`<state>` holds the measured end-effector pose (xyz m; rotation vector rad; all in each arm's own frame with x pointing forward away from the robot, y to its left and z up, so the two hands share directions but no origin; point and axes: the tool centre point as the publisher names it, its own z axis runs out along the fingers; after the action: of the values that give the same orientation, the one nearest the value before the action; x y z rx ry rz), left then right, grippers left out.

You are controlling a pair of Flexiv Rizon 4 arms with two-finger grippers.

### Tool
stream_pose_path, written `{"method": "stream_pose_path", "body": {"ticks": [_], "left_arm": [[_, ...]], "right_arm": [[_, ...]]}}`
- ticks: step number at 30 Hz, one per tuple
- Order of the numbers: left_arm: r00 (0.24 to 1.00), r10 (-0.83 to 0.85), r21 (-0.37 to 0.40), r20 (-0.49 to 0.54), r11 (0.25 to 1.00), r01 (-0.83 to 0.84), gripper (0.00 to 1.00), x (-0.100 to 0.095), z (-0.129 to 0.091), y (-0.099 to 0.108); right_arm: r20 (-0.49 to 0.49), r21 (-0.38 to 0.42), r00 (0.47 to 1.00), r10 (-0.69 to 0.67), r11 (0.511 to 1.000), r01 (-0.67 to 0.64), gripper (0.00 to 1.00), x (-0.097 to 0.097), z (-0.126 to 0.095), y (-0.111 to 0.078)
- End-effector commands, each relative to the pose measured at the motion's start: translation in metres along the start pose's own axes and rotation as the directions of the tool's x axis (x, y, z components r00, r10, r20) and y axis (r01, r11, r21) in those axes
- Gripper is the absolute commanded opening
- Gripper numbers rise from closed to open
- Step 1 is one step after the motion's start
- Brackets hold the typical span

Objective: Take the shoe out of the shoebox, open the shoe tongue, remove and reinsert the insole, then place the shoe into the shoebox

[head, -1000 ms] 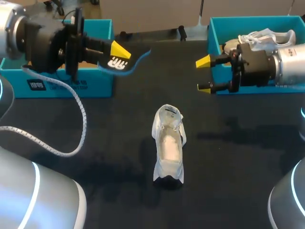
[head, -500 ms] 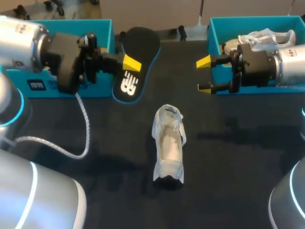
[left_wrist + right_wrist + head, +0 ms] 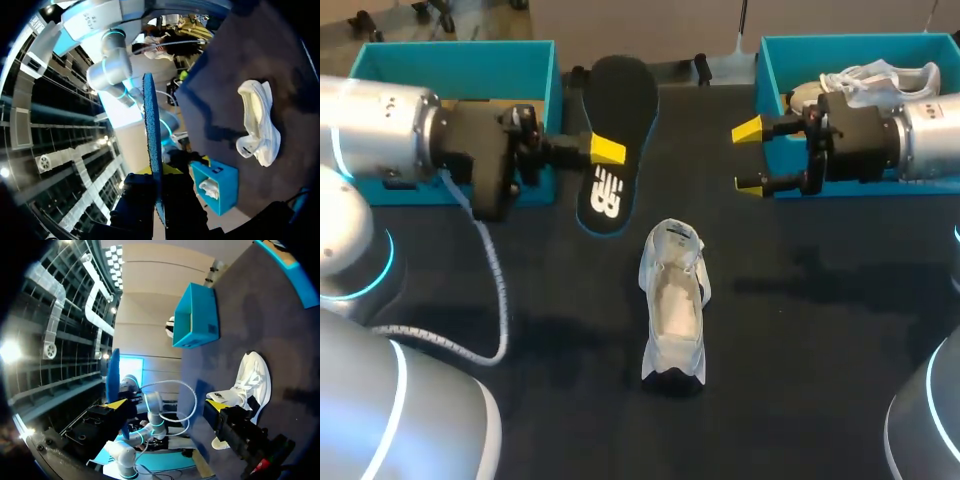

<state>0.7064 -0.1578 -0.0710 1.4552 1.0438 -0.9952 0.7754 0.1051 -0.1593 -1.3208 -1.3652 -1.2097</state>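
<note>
Left claw [image 3: 606, 153]: clamped on the insole [image 3: 618, 95], one yellow tip pressed on the dark printed top face, the other hidden behind it. Insole held flat to the head view, long axis running from the rear of the surface [image 3: 820, 330] toward the middle, printed end nearest the shoe [image 3: 673, 305]. In the left wrist view, seen edge-on between the fingers (blue rim only). Contact between insole and surface: none.

Shoe: white, upright on its sole at the middle of the surface, opening upward, outside both boxes and apart from both claws. Located near the insole's printed end.

Right claw [image 3: 750, 156]: fingers apart, gripping nothing. Positioned in front of the right shoebox [image 3: 772, 60], tips pointing toward the middle of the surface.

Right shoebox: teal, at the rear right, with a second white shoe [image 3: 880, 75] inside. Left shoebox [image 3: 460, 55]: teal, at the rear left, behind the left arm [image 3: 380, 140].
</note>
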Motion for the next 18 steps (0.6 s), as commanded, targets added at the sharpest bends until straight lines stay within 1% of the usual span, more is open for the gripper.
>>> {"method": "stream_pose_path", "body": {"ticks": [1,2,15,16,17,18], "left_arm": [[1.000,-0.024,-0.035,-0.002,0.999,0.024,0.00,0.024,0.008,0.006],[0.999,-0.031,-0.043,-0.012,0.999,0.030,0.00,0.031,0.008,0.010],[0.999,-0.031,-0.043,-0.012,0.999,0.030,0.00,0.031,0.008,0.010],[0.999,-0.039,-0.062,0.011,0.997,0.040,0.00,0.040,0.014,0.014],[1.000,-0.030,-0.074,-0.008,0.997,0.029,0.00,0.045,0.017,0.017],[1.000,-0.023,-0.084,-0.005,0.996,0.022,0.00,0.052,0.023,0.021]], "right_arm": [[0.001,-0.002,1.000,0.001,1.000,-0.001,1.00,0.000,0.002,0.000],[0.001,-0.002,1.000,0.001,1.000,-0.001,1.00,0.000,0.002,0.000],[0.001,-0.002,1.000,0.001,1.000,-0.001,1.00,0.000,0.002,0.000],[0.001,-0.002,1.000,0.001,1.000,-0.001,1.00,0.000,0.002,0.000],[0.001,-0.002,1.000,0.001,1.000,-0.001,1.00,0.000,0.002,0.000],[0.001,-0.002,1.000,0.001,1.000,-0.001,1.00,0.000,0.002,0.000]]}}
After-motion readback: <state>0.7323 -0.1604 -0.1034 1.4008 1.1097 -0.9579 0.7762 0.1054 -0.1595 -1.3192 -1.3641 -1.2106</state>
